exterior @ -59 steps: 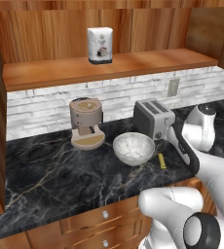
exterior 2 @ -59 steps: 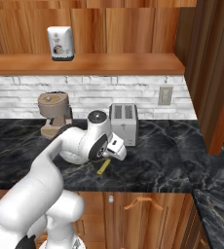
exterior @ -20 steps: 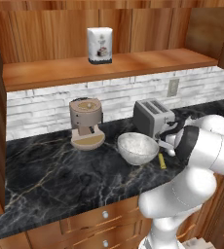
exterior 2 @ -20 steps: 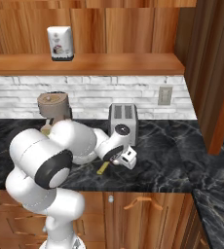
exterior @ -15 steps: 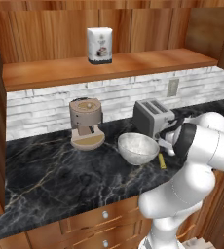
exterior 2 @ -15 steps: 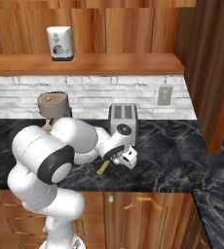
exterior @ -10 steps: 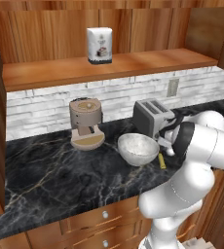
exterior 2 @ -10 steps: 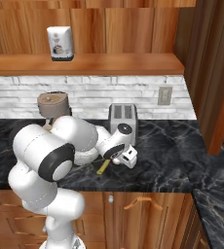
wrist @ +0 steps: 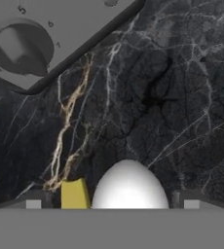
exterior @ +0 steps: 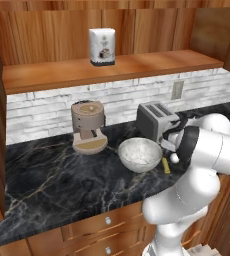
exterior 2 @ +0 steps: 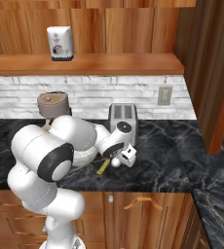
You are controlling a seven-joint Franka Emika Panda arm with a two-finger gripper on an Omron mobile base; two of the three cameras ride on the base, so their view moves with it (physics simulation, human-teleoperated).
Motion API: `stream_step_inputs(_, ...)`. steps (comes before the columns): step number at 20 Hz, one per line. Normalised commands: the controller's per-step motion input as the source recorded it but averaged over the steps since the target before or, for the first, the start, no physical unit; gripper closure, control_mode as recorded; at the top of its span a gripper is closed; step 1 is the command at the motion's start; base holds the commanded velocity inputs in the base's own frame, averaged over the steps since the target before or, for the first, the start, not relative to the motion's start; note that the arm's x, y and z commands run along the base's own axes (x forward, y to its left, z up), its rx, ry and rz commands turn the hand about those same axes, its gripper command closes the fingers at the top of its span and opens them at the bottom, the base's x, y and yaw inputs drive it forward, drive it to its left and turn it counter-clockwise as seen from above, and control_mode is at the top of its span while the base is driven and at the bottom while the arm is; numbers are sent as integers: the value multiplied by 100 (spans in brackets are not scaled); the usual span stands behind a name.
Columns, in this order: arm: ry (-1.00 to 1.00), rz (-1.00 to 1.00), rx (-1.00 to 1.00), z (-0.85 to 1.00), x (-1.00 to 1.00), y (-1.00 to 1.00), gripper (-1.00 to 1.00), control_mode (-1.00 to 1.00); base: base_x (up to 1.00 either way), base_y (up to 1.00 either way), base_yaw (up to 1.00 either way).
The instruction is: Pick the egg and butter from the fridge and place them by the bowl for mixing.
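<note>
End effector (exterior 2: 118, 163) fingers stand apart around the egg (wrist: 130, 185) on the worktop (wrist: 172, 97) beside the butter (wrist: 75, 194). You'd treat it as fragile, slippery; grip its widest middle gently.

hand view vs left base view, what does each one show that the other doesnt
The hand view alone gives the egg on the counter between the open gripper's tips, and the toaster's numbered dial. The left base view alone gives the bowl, the coffee machine and the white pack on the shelf. Both share the butter close beside the egg, the toaster and the black marble counter.
</note>
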Motion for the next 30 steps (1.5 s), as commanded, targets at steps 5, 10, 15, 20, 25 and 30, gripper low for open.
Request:
stream_step_inputs(5,-3,0,-4,40,-16,5,-100,-100,0,0,0)
stream_step_inputs(10,-8,-2,-12,48,-33,16,-100,-100,0,0,0)
stream_step_inputs(15,-10,0,-9,45,-41,27,-100,-100,0,0,0)
stream_step_inputs(20,-14,2,-3,43,-44,34,-100,-100,0,0,0)
stream_step_inputs(25,-18,5,0,36,-46,29,-100,-100,0,0,0)
stream_step_inputs(30,-11,4,-2,32,-46,24,-100,-100,0,0,0)
